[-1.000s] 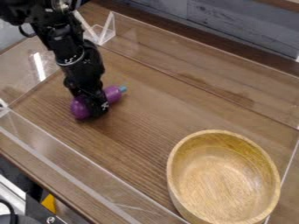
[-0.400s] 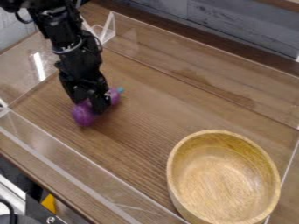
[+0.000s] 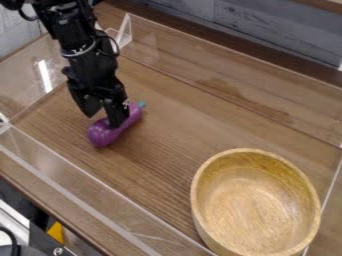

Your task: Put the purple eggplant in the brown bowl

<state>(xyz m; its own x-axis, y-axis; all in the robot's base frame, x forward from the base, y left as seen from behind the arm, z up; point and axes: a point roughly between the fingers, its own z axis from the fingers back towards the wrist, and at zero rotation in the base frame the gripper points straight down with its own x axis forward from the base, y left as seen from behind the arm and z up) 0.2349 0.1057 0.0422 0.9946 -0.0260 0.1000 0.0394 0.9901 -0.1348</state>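
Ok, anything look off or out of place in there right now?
Only the eggplant: it lies on its side on the table, far from the empty bowl, with the gripper open just above it. Nothing looks spilled or damaged.

eggplant (image 3: 114, 126) left, bowl (image 3: 257, 205) front-right, apart

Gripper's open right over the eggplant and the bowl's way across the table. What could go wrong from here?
1. The gripper stands open above the purple eggplant, which lies free on the table; being rounded and glossy, it may roll or squirt out as the jaws close.
2. The brown bowl sits far off at the near right, so a weak grip could drop the eggplant on the way.
3. Clear walls ring the table; a wide swing might clip them.
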